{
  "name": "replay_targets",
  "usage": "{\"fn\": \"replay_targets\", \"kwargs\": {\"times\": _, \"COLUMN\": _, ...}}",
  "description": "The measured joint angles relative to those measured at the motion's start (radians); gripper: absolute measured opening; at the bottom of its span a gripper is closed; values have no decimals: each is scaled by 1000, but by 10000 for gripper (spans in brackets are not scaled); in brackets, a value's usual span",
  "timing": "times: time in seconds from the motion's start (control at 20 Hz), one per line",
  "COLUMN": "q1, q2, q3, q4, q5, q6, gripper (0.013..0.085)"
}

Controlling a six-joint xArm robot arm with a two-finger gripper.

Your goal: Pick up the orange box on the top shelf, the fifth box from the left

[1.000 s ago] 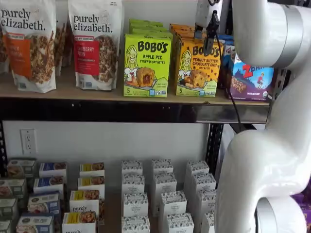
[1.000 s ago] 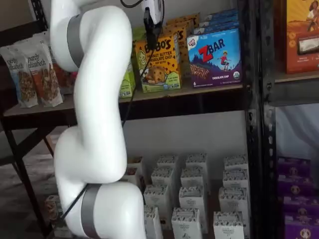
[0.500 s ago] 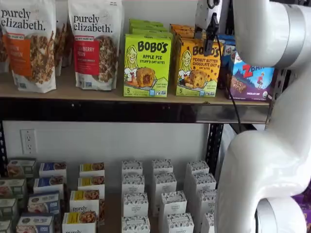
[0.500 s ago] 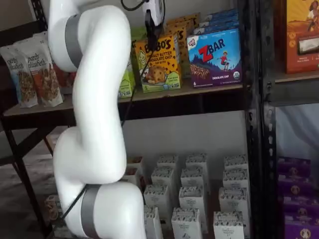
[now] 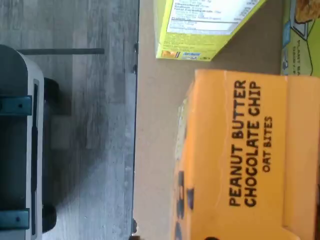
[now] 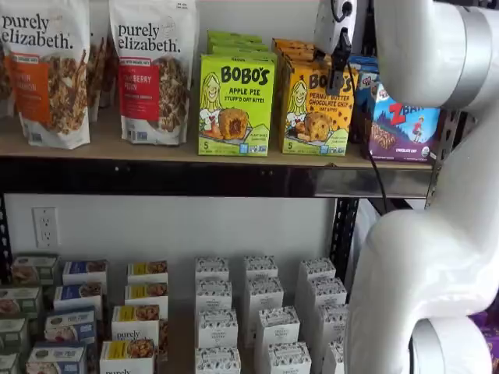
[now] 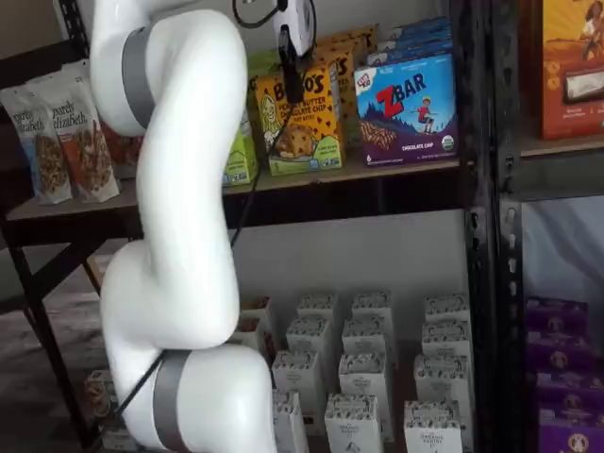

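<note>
**Gripper poised over the peanut butter box**

Jaws stand wide apart, though in both shelf views the gripper [image 6: 340,66] shows side-on as one black finger [image 7: 292,80] hanging from its white body, so no gap between the fingers is plainly seen. Nothing is held. That finger hangs in front of the upper face of the orange box [image 6: 316,109], a cable trailing down beside it.

From the gripper the white arm [image 6: 437,234] runs out at about 3 o'clock in a shelf view, then bends down through a thick elbow toward 5 o'clock; in a shelf view [image 7: 179,236] it rises as a tall S-curve at 8 o'clock of the gripper, with grey bands at the joints.

On the top shelf [image 6: 156,148], the orange box stands upright at the front edge, more of its kind lined up behind it. Just beside it at 9 o'clock stands a lime-green Apple Pie box [image 6: 236,104]; at 3 o'clock, a blue-purple Zbar box [image 7: 408,109]. The wrist view looks down on the orange box's top panel [image 5: 245,150], printed "PEANUT BUTTER CHOCOLATE CHIP OAT BITES", on tan board with grey plank floor [image 5: 75,125] past the shelf edge.

Granola bags [image 6: 152,70] stand farther toward 9 o'clock. Below, small white cartons [image 6: 261,312] stand in rows
</note>
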Motion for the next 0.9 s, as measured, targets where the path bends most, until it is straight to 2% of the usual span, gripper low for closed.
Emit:
{"fn": "replay_targets", "kwargs": {"times": 0.25, "q1": -1, "q2": 3, "q3": -2, "q4": 0, "q5": 4, "q6": -1, "gripper": 850}}
{"fn": "replay_targets", "kwargs": {"times": 0.35, "q1": -3, "q2": 4, "q3": -3, "q4": 6, "q5": 7, "q6": -1, "gripper": 770}}
{"fn": "replay_targets", "kwargs": {"times": 0.4, "q1": -3, "q2": 3, "q3": -3, "q4": 7, "q5": 7, "q6": -1, "gripper": 770}}
{"fn": "replay_targets", "kwargs": {"times": 0.45, "q1": -3, "q2": 3, "q3": -4, "q4": 8, "q5": 7, "q6": -1, "gripper": 730}}
{"fn": "replay_targets", "kwargs": {"times": 0.6, "q1": -2, "q2": 2, "q3": -5, "q4": 9, "q5": 9, "q6": 0, "gripper": 690}}
{"fn": "replay_targets", "kwargs": {"times": 0.75, "q1": -2, "q2": 1, "q3": -6, "q4": 9, "q5": 11, "q6": 0, "gripper": 610}}
{"fn": "replay_targets", "kwargs": {"times": 0.9, "q1": -1, "q2": 4, "q3": -12, "q4": 5, "q5": 16, "q6": 1, "gripper": 610}}
